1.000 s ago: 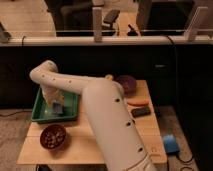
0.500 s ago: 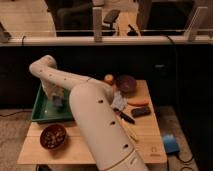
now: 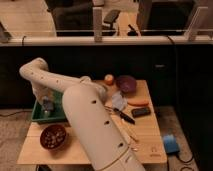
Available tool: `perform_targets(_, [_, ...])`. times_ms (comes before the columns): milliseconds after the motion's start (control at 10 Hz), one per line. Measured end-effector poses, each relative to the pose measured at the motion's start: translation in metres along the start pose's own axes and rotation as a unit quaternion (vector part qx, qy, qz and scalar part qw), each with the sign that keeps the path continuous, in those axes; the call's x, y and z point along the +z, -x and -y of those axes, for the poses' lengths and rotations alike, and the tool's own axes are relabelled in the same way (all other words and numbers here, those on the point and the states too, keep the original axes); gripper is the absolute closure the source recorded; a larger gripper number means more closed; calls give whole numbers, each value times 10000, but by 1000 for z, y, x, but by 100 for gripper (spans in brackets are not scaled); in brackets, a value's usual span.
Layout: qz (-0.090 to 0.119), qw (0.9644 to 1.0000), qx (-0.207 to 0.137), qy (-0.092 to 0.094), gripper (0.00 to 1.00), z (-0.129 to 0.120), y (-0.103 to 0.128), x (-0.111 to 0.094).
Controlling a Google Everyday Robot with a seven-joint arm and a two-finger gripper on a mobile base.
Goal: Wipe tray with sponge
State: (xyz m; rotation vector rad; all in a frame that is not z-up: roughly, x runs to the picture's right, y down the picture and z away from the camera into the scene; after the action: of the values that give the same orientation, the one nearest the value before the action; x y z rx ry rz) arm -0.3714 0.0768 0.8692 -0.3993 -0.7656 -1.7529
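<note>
The tray [image 3: 40,118] sits at the left end of the bench [image 3: 147,135]. My hand [image 3: 47,104] is down inside it, over a pale patch I take for the sponge [image 3: 46,113] (whether I'm clamped on it I cannot tell). I judge this to be the wiping step; the next move calls for steady downward pressure and a sweep along the tray floor.

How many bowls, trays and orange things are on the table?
Bowls: 2, the brown bowl and the purple bowl
Trays: 1, the green tray, with the gripper down inside it
Orange things: 2, the round fruit and the long orange piece
Total: 5
</note>
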Motion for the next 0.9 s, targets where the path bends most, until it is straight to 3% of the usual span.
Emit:
perform_targets(200, [123, 9999, -107, -51, 100, 1, 19, -1])
perform_targets(400, [309, 9994, -120, 23, 100, -11, 36, -1])
perform_targets(600, [373, 9991, 61, 207, 100, -34, 45, -1])
perform_targets(900, [317, 9971, 463, 522, 100, -75, 34, -5])
